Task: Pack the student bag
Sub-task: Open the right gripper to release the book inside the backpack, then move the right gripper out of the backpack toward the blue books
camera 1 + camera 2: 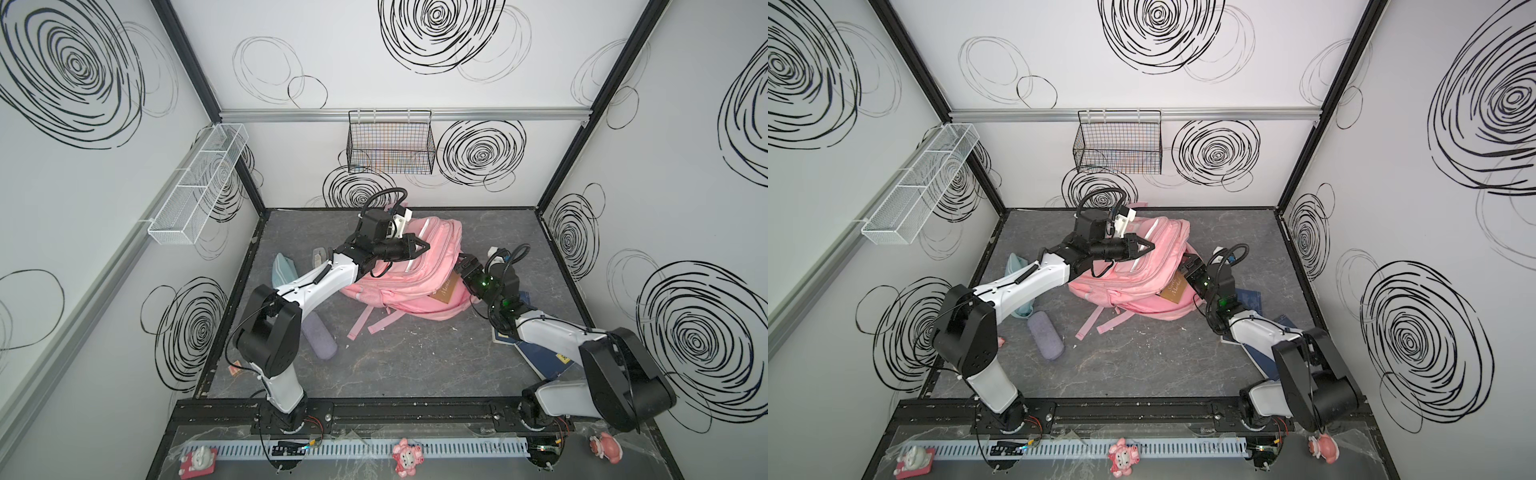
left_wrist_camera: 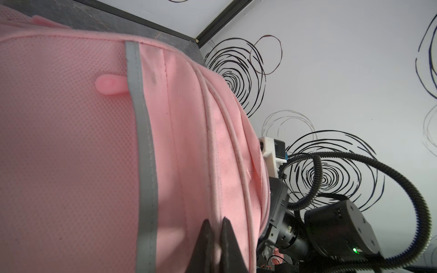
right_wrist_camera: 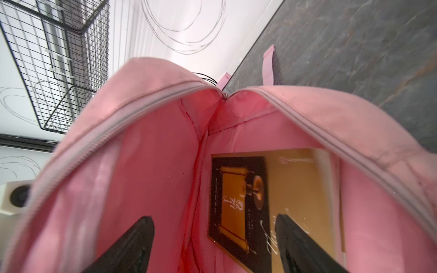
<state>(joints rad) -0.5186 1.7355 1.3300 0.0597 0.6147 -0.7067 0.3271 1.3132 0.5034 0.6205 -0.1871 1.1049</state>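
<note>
The student bag point(image 1: 411, 276) point(image 1: 1129, 286), a pink backpack with pale stripes, lies on its side mid-table, its main compartment unzipped toward the right. My left gripper point(image 1: 424, 245) point(image 1: 1152, 246) reaches over it from the left and is shut on a ridge of the bag's pink fabric point(image 2: 71, 141), pinched between the jaws point(image 2: 215, 224). My right gripper point(image 1: 460, 266) point(image 3: 212, 217) stands open at the bag's mouth, nothing between its fingers. A brown-and-gold book point(image 3: 295, 189) point(image 1: 444, 291) lies inside the bag's pink lining point(image 3: 153, 165), partly sticking out.
A teal pouch point(image 1: 282, 270), a small grey item point(image 1: 319, 255) and a purple case point(image 1: 319, 337) lie left of the bag under the left arm. A dark blue book point(image 1: 538, 355) sits beneath the right arm. A black wire basket point(image 1: 390, 143) and a white one point(image 1: 199, 183) hang on the walls.
</note>
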